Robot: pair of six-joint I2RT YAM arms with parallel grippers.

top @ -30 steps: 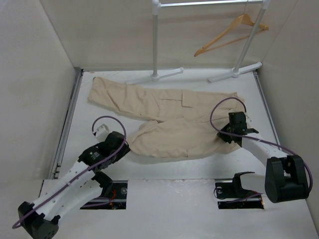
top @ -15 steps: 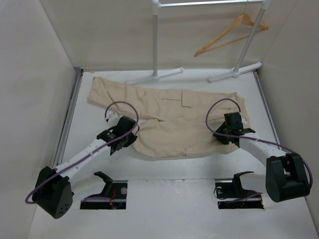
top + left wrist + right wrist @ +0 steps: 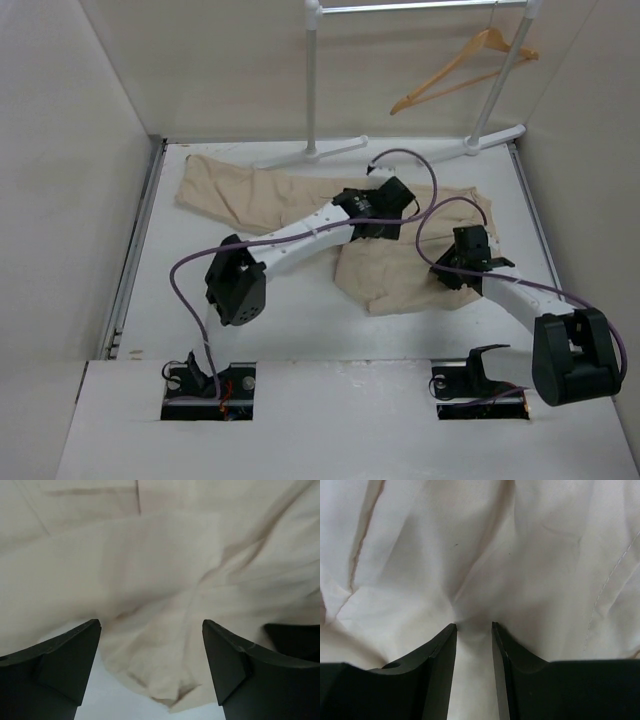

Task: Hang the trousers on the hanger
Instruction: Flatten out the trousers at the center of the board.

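Trousers on the table, not yet on the hanger.

The trousers (image 3: 395, 280) lie wrinkled on the white table (image 3: 300, 320). One leg stretches off to the far left, and the near part is bunched up toward the right. The right gripper (image 3: 474, 630) has its fingers part open and down on the cloth, and folds spread out from that spot. The left gripper (image 3: 150, 665) reaches over the middle of the trousers with its fingers spread wide. Cloth lies under them, but they hold nothing. The hanger (image 3: 455, 70) hangs on the rack (image 3: 312, 80) at the back, well apart from the trousers. I think the job has only just begun: the cloth is being gathered. Lifting it and laying it over the hanger's bar is all left to do.
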